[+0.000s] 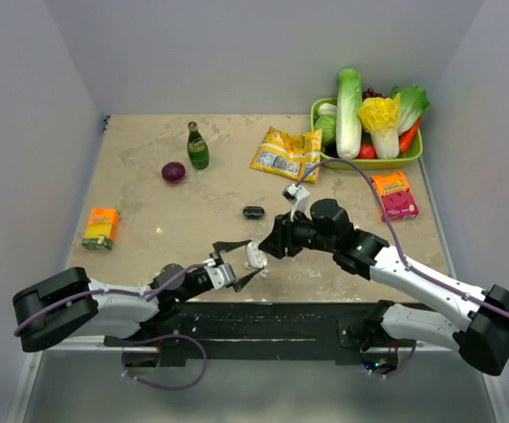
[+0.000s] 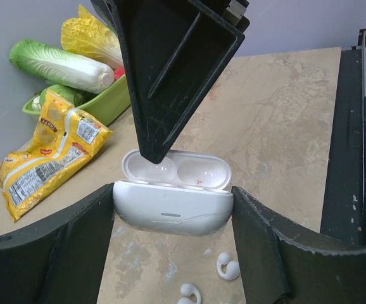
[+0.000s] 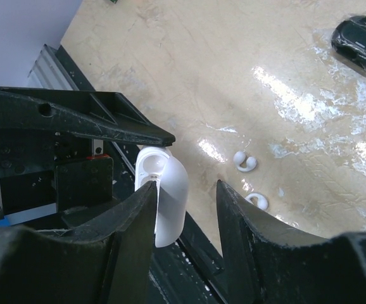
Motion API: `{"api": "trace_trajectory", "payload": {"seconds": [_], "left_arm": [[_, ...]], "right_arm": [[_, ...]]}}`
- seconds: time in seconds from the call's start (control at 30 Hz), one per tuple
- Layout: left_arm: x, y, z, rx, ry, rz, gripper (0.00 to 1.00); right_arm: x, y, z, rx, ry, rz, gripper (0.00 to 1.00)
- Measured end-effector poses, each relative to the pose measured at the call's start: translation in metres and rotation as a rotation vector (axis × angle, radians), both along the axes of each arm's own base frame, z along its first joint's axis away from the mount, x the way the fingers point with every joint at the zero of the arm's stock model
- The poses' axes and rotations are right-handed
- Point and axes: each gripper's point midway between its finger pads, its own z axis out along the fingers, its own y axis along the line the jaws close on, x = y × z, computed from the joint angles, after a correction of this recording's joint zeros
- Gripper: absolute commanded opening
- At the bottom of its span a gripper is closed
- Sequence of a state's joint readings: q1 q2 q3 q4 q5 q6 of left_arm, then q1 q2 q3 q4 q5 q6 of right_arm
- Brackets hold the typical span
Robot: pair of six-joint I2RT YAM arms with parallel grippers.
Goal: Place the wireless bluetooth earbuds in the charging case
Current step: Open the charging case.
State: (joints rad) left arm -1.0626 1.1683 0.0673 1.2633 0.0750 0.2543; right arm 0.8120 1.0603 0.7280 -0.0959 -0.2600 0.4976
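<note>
My left claw (image 2: 171,202) pinches the open case (image 2: 170,221); my right claw (image 3: 187,187) should next grip it too, with earbuds (image 2: 227,266) lying at the case's six o'clock.

One finger (image 2: 164,76) of the right gripper (image 3: 186,190) covers part of the charging case (image 2: 170,215) lid and its left well, so I cannot tell what sits in there. One of the wireless bluetooth earbuds (image 2: 189,292) is cut by the bottom edge. From above, both are small but visible just below the case. The dark object (image 3: 360,35) runs off the right edge.
</note>
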Motion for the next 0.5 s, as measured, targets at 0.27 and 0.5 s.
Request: {"api": "trace_trajectory", "payload": {"seconds": [0.27, 0.5], "left_arm": [[0.0002, 0.0001, 0.0, 0.0, 0.0, 0.001, 0.0], [0.0004, 0.0005, 0.0009, -0.003, -0.001, 0.004, 0.0]], "right_arm": [[0.0001, -0.0021, -0.0057, -0.009, 0.006, -0.006, 0.41], [0.0004, -0.0024, -0.0064, -0.007, 0.008, -0.005, 0.4]]}}
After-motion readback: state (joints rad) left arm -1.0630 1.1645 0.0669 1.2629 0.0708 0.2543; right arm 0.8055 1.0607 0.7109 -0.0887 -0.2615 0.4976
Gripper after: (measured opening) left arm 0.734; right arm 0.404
